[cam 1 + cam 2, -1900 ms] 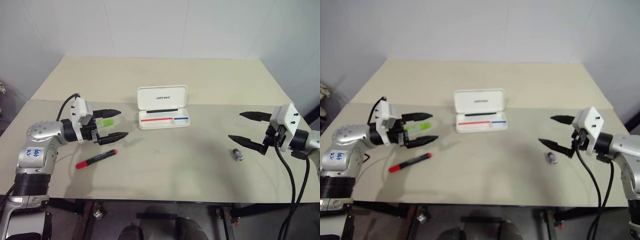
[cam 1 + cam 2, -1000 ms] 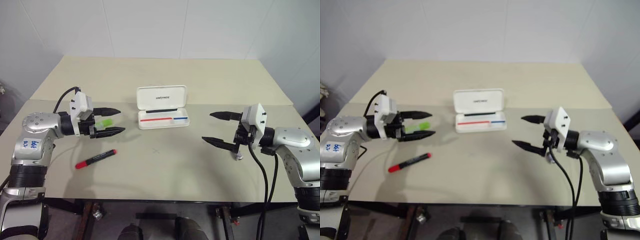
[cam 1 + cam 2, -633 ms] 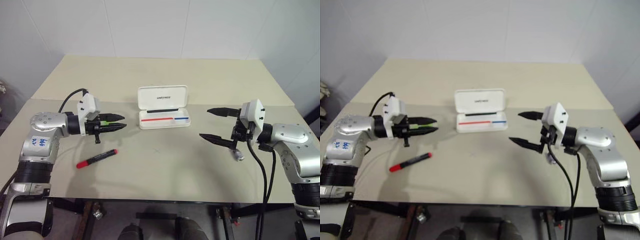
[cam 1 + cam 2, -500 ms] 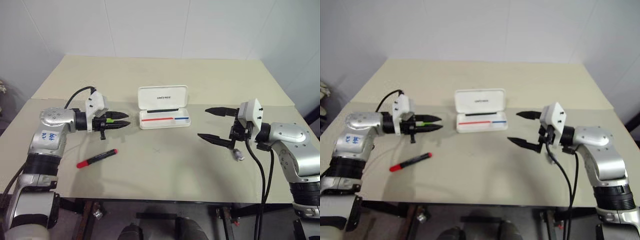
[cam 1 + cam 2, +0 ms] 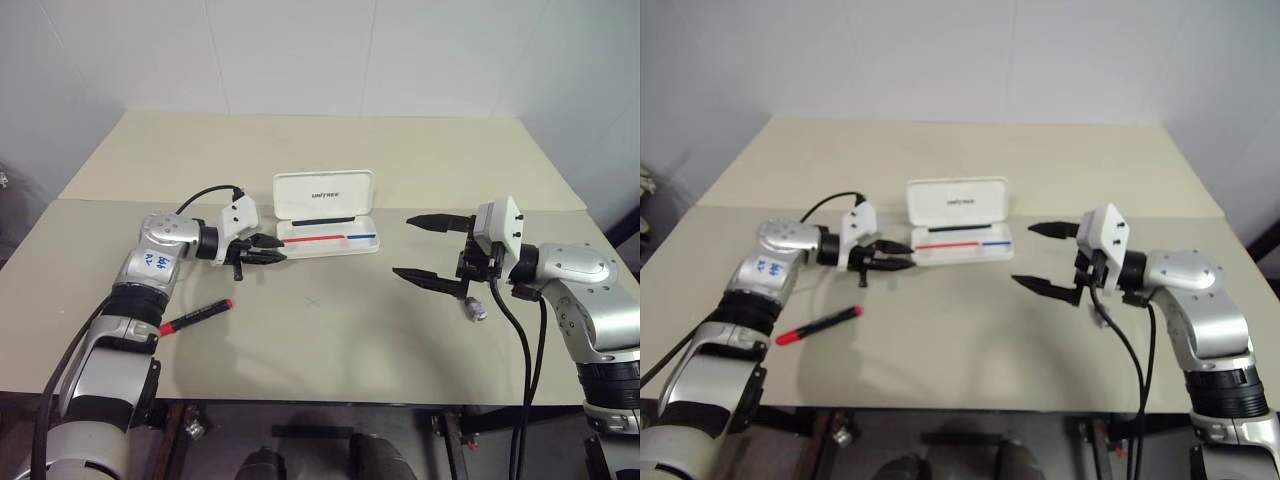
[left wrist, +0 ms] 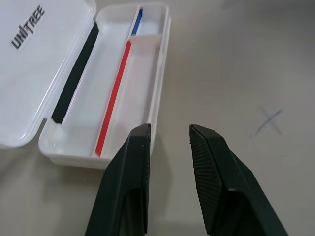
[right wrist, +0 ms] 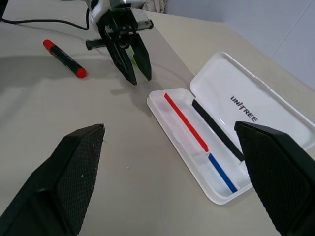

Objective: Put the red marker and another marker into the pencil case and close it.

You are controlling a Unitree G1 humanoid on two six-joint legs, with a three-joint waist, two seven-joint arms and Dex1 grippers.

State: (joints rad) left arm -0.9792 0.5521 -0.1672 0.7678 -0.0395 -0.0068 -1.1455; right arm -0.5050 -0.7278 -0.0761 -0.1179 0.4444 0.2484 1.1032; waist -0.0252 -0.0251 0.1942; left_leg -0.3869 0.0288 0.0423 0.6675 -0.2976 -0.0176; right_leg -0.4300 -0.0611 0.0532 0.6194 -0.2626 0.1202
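Note:
The pencil case (image 5: 325, 195) lies open at the table's middle, its lid folded back and its tray (image 6: 123, 93) showing a red and a blue stripe. My left gripper (image 5: 278, 250) hovers just left of the tray's left end, shut on the light-green marker (image 7: 129, 54), of which a sliver shows between the fingers. The red marker (image 5: 195, 317) lies on the table nearer me, to the left, beside my left forearm. My right gripper (image 5: 402, 246) stands wide open, right of the case, with nothing between its fingers.
A small grey cylinder (image 5: 477, 308) lies on the table under my right wrist. A pencilled cross (image 6: 268, 122) marks the tabletop in front of the case. The table's seam (image 5: 100, 200) runs behind the case.
My left gripper closed on the green marker and carried it right to the case's left end. The right gripper has moved toward the table's middle, open.

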